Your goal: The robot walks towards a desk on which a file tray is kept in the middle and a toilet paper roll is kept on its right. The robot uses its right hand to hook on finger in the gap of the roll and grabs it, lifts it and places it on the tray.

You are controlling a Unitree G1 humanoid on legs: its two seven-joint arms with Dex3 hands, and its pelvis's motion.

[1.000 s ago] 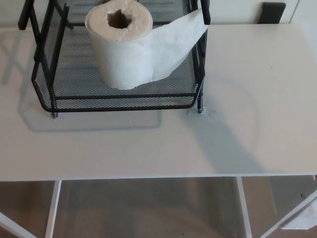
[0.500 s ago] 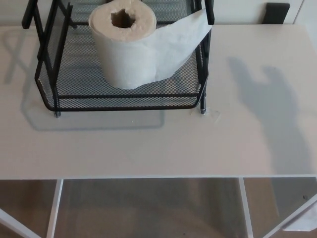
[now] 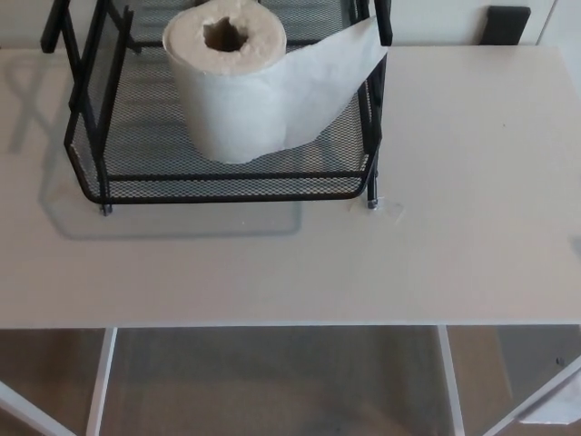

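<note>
- As seen from the head view, the toilet paper roll [image 3: 231, 82] stands upright on its end inside the file tray [image 3: 227, 188], with its cardboard core opening facing up.
- A loose sheet [image 3: 331, 77] trails from the roll to the right and drapes over the tray's right rim.
- Black wire mesh forms the tray, which sits on the white desk [image 3: 454, 245] toward the picture's upper left.
- Neither the left hand nor the right hand appears in this view, so whether each is released or clenched cannot be told.
- Below the desk's front edge, white frame bars [image 3: 98, 381] and a brownish floor [image 3: 272, 381] show.
- A small dark object [image 3: 508, 23] lies beyond the desk's far edge; what it is cannot be told.
</note>
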